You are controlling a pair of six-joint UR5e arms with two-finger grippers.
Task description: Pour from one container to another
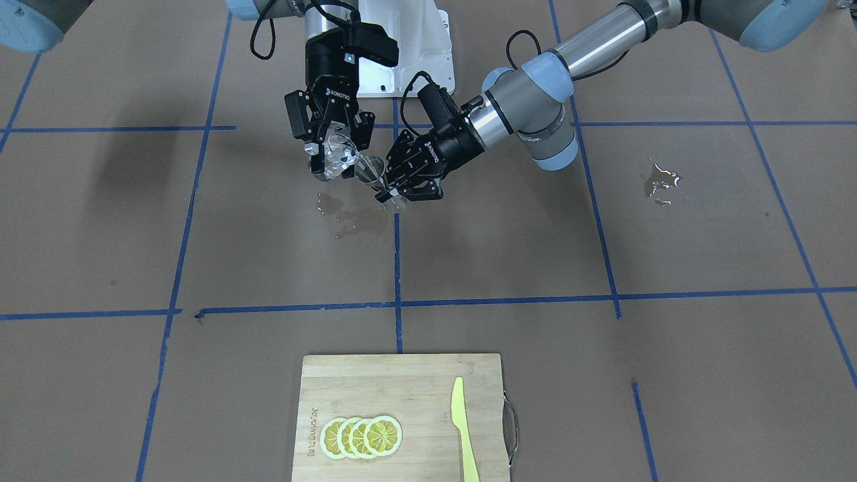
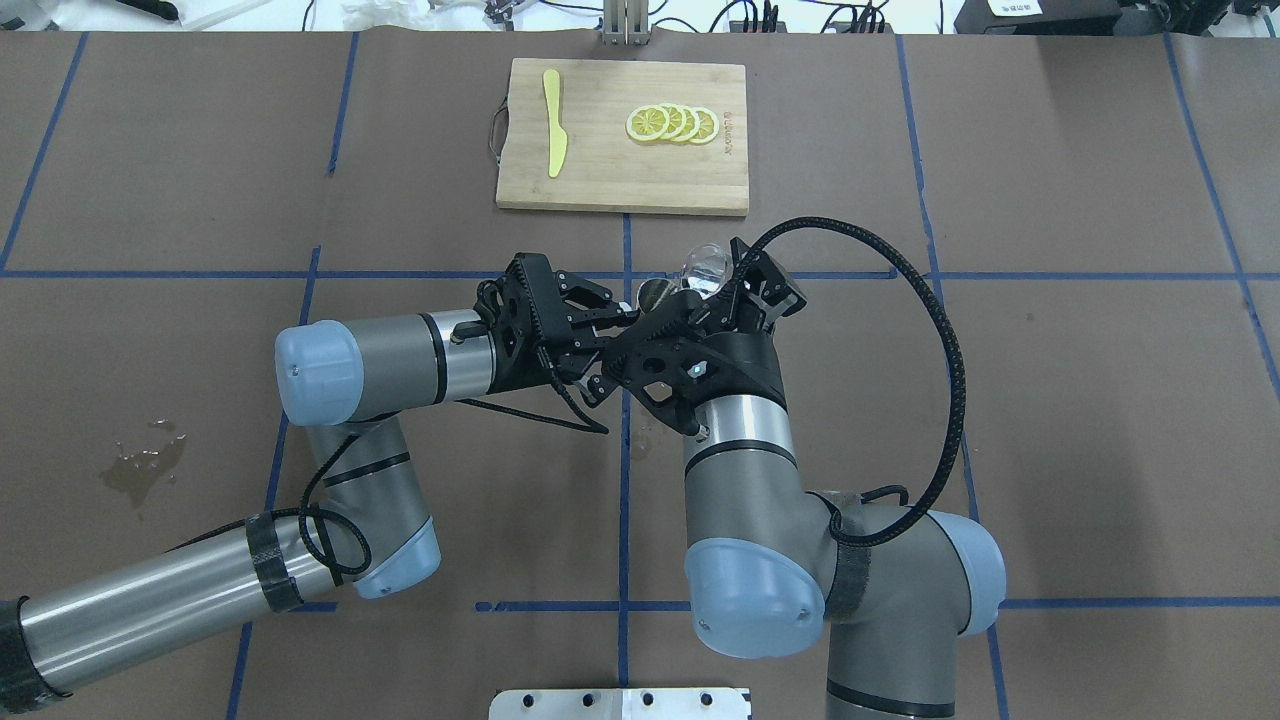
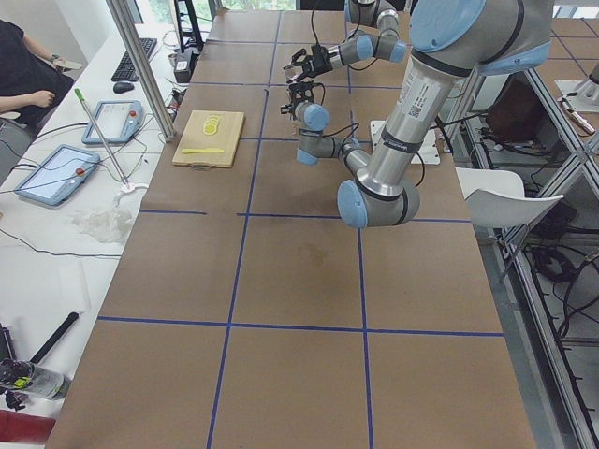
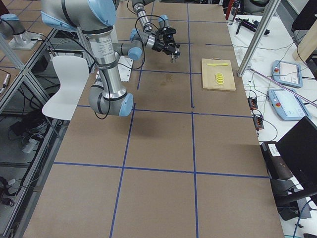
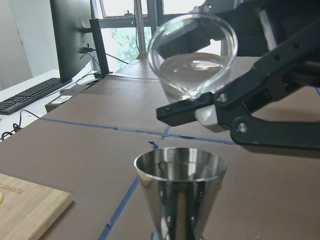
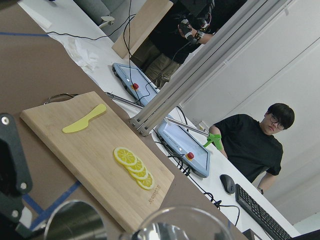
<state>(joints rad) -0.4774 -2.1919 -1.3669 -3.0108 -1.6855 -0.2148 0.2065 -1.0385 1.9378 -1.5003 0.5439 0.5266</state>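
Front-facing camera: my right gripper point(image 1: 335, 148) is clamped around the glass cup point(image 1: 337, 164), held off the table and tipped toward the jigger point(image 1: 369, 169). The left gripper point(image 1: 390, 189) pinches the jigger at its narrow waist, also lifted and leaning a little. The two vessels are just beside each other. A wet patch point(image 1: 348, 215) lies on the table below them, and another puddle point(image 1: 661, 182) sits well apart.

Overhead: both arms meet near the middle line, short of the cutting board point(image 2: 600, 180) with its lemon slices point(image 2: 672, 123) and yellow knife point(image 2: 553, 135).

Side cameras: the grippers are too small for me to read anything.

Left wrist: the cup's lip hangs above and just behind the jigger's open mouth. Clear liquid sits in the cup and I see no stream. The jigger's inside looks dry, though I can't see its bottom.

Right wrist: only both rims show at the bottom edge, the board beyond.

I judge both vessels grasped and lined up, the pour barely begun; more tilt is needed, with the lip kept over the mouth.
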